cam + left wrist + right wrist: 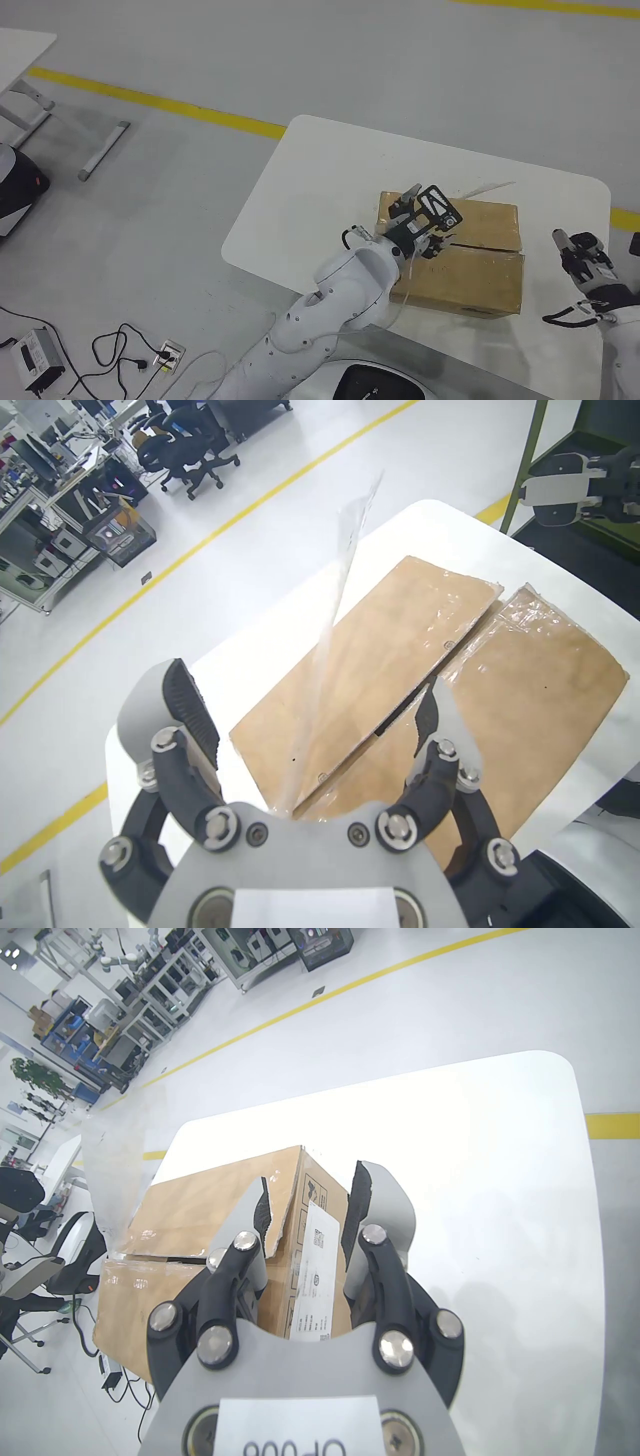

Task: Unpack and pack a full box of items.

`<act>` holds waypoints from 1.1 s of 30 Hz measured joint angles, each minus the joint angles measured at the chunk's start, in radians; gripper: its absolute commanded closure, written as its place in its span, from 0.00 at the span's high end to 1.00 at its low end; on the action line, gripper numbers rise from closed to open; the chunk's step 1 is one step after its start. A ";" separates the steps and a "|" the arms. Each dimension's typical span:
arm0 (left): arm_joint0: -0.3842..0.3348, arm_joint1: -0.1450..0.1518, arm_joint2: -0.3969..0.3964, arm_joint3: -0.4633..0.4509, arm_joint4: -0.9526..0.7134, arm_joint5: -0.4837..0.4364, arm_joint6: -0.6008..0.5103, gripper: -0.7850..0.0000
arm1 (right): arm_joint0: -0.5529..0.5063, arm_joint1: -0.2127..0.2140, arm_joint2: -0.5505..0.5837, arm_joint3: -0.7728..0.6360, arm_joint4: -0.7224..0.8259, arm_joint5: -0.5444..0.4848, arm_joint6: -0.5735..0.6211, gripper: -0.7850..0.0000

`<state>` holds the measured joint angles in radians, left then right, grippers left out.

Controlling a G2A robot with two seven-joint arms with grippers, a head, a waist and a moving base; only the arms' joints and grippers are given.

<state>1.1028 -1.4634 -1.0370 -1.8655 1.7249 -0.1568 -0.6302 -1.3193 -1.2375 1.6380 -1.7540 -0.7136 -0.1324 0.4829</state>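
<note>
The cardboard box (pixel 470 270) lies flat on the white desk (pixel 320 190), flaps closed, with its long axis and centre seam running left to right. The left end effector (pixel 305 680) hangs wide open over its left end, and a loose strip of clear tape (pixel 345 550) rises between its fingers. The right end effector (pixel 312 1178) is open and empty, just off the box's right end.

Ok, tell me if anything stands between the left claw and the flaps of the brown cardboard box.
Only a peeled strip of clear tape, rising from the seam end under the open left claw and slanting over one flap. Nothing else visible covers the brown cardboard box; both flaps lie down.
</note>
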 measured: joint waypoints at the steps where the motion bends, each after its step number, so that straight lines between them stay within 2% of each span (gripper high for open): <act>1: 0.000 0.000 0.000 0.000 0.003 0.000 0.000 1.00 | 0.002 0.001 -0.002 0.001 -0.001 0.002 0.000 0.48; 10: 0.012 -0.001 -0.002 0.008 -0.021 0.014 0.024 1.00 | 0.008 0.004 -0.014 0.000 -0.009 0.031 0.000 0.47; 16: -0.032 -0.014 -0.003 0.100 -0.104 0.062 0.028 1.00 | 0.005 0.006 -0.027 -0.008 -0.014 0.048 -0.004 0.47; 17: -0.043 -0.016 -0.002 0.118 -0.114 0.066 0.024 0.92 | 0.004 0.006 -0.028 -0.010 -0.015 0.050 -0.005 0.47; 18: -0.054 -0.018 -0.002 0.136 -0.123 0.070 0.018 0.39 | 0.002 0.006 -0.030 -0.011 -0.015 0.052 -0.007 0.47; 21: -0.087 -0.026 -0.001 0.187 -0.164 0.083 -0.003 0.00 | -0.002 0.007 -0.033 -0.016 -0.015 0.061 -0.008 0.47; 25: -0.120 -0.031 0.010 0.231 -0.180 0.072 -0.010 0.00 | -0.007 0.009 -0.032 -0.023 -0.017 0.072 -0.007 0.45; 33: -0.120 -0.038 0.044 0.235 -0.192 0.043 0.002 0.00 | -0.015 0.010 -0.040 -0.041 -0.016 0.093 -0.015 0.44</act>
<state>0.9830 -1.5011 -0.9934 -1.6308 1.5330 -0.1135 -0.6284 -1.3346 -1.2274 1.5978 -1.7951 -0.7300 -0.0397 0.4682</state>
